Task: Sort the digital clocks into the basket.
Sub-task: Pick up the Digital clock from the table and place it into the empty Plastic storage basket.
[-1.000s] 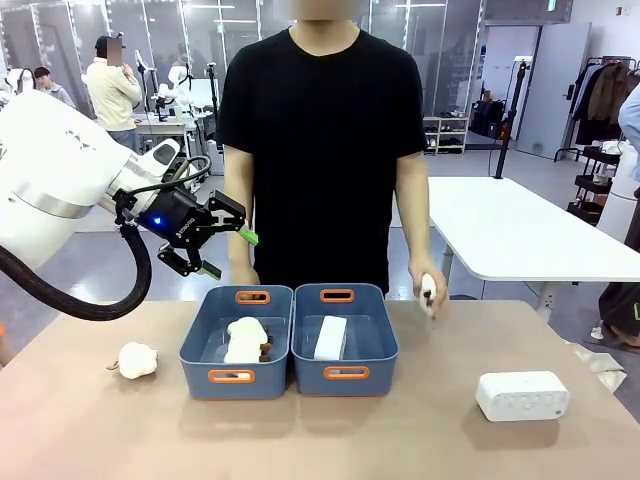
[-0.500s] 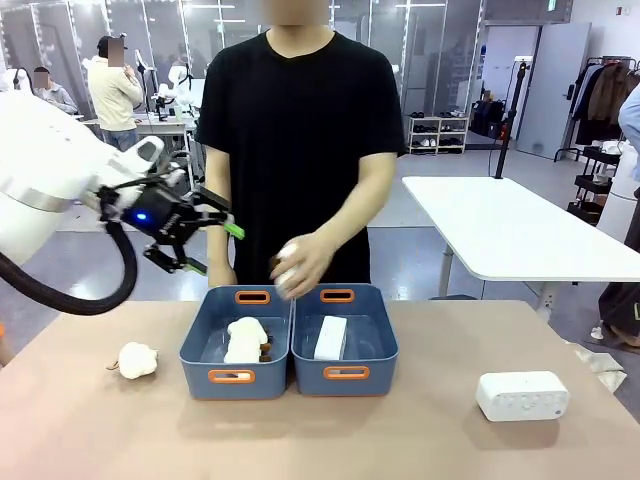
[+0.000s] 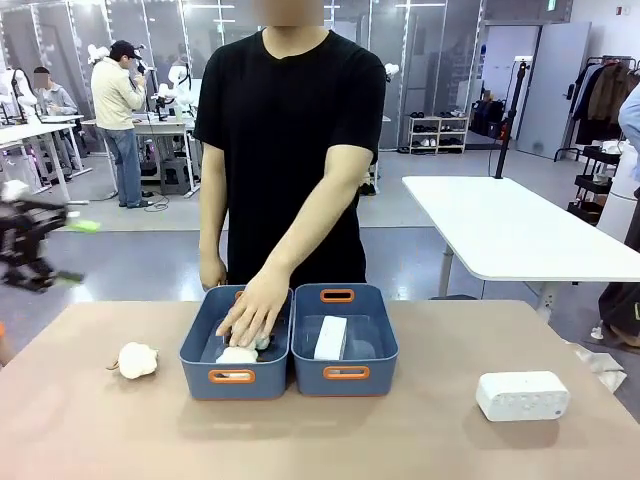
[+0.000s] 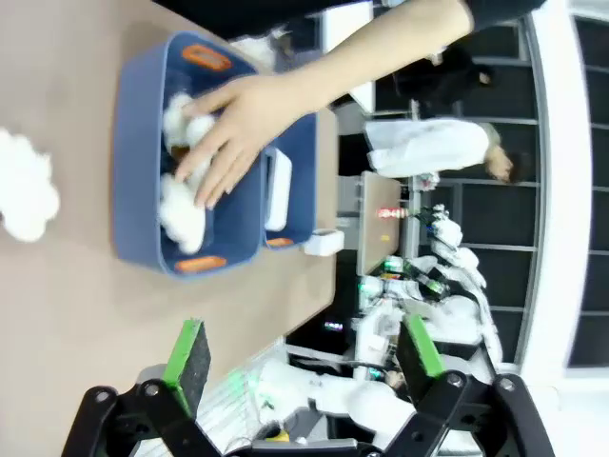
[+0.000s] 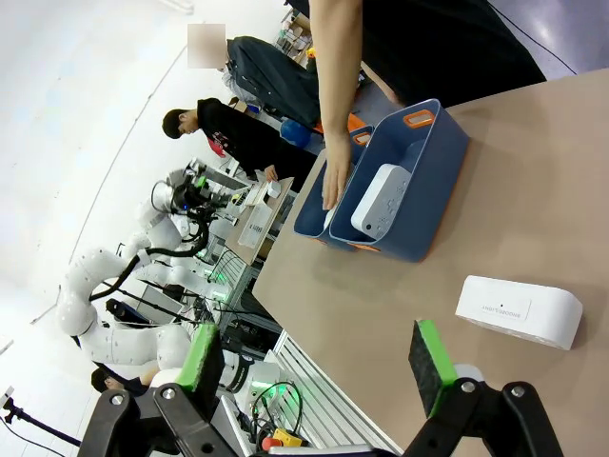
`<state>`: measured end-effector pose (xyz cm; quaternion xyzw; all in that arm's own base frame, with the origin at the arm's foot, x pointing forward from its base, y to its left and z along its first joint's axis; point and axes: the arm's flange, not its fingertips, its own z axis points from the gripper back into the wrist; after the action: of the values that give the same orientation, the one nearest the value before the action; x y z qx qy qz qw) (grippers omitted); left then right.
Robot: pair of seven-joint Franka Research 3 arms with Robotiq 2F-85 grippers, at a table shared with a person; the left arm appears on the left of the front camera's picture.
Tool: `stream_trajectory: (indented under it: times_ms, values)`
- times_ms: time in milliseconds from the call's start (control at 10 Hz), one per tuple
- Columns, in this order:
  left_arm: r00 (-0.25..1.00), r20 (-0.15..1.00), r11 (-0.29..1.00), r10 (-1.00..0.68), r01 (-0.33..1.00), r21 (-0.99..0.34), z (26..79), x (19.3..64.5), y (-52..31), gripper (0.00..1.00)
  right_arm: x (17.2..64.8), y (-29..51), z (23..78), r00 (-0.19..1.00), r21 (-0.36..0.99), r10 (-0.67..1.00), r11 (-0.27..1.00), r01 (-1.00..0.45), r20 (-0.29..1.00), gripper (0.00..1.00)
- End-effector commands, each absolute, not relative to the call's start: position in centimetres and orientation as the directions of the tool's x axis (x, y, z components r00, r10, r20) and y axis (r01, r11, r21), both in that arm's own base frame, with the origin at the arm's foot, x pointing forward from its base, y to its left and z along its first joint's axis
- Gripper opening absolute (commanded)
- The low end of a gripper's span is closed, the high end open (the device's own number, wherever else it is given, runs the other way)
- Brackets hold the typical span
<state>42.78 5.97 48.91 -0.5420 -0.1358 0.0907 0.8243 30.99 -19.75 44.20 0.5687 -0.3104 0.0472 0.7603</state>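
In the right basket (image 3: 378,378), one digital clock (image 3: 330,337); second clock (image 3: 522,395) on the table (image 3: 350,440), near right. Since half a second ago: left gripper (image 4: 303,350) swung away far left, person's hand (image 3: 252,312) lowered into the left basket (image 3: 195,372) onto plush toys (image 3: 238,354). Two baskets, two clocks, one plush cloud (image 3: 137,359) loose at left. Left gripper and right gripper (image 5: 314,357) spread wide, empty.

Beyond my tan bench (image 3: 90,430) I see a grey floor (image 3: 150,260), with a white table (image 3: 520,235) at the right of the frame. Along the upper left run glass partitions (image 3: 60,40). A pale door (image 3: 550,90) and a clothes rack (image 3: 605,95) stand at the upper right.
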Motion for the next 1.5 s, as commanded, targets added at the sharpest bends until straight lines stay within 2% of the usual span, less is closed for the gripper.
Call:
stream_trajectory:
  times_ms: [0,100,300,400,500,900,1000,1100,1200,1300,1400]
  values:
    - [0.946,0.067,0.125,0.319,0.029,-0.992,46.8,37.8,12.6,1.00,31.1,-19.7,44.2,0.789,0.826,-0.283,0.345,-0.447,0.545,1.00]
    - [0.912,0.065,-0.003,0.406,0.072,-0.997,45.0,33.8,17.9,1.00,31.1,-19.7,44.2,0.789,0.826,-0.283,0.345,-0.447,0.545,1.00]
    - [0.846,0.039,-0.100,0.531,0.108,-0.989,43.9,27.9,24.0,1.00,31.1,-19.7,44.2,0.789,0.826,-0.283,0.345,-0.447,0.545,1.00]
    - [0.834,0.040,-0.108,0.550,0.119,-0.987,43.9,27.4,24.2,1.00,31.1,-19.7,44.2,0.789,0.826,-0.283,0.345,-0.447,0.545,1.00]
    - [0.856,0.038,-0.056,0.515,0.077,-0.995,44.3,28.1,22.3,1.00,31.1,-19.7,44.2,0.789,0.826,-0.283,0.345,-0.447,0.545,1.00]
    - [0.856,0.038,-0.056,0.515,0.077,-0.995,44.3,28.1,22.3,1.00,31.0,-19.7,44.2,0.803,0.836,-0.281,0.348,-0.425,0.525,1.00]
    - [0.856,0.038,-0.056,0.515,0.077,-0.995,44.3,28.1,22.3,1.00,30.4,-18.6,46.8,0.733,0.626,-0.043,0.557,-0.546,0.678,1.00]
    - [0.856,0.038,-0.056,0.515,0.077,-0.995,44.3,28.1,22.3,1.00,31.2,-17.3,48.3,0.617,0.343,0.238,0.658,-0.670,0.750,1.00]
    - [0.856,0.038,-0.056,0.515,0.077,-0.995,44.3,28.1,22.3,1.00,33.3,-16.3,48.6,0.496,0.098,0.459,0.654,-0.750,0.737,1.00]
    - [0.856,0.038,-0.056,0.515,0.077,-0.995,44.3,28.1,22.3,1.00,34.6,-14.8,47.5,0.502,-0.215,0.633,0.722,-0.658,0.589,1.00]
    - [0.856,0.038,-0.056,0.515,0.077,-0.995,44.3,28.1,22.3,1.00,34.9,-12.9,46.9,0.393,-0.290,0.704,0.641,-0.711,0.591,1.00]
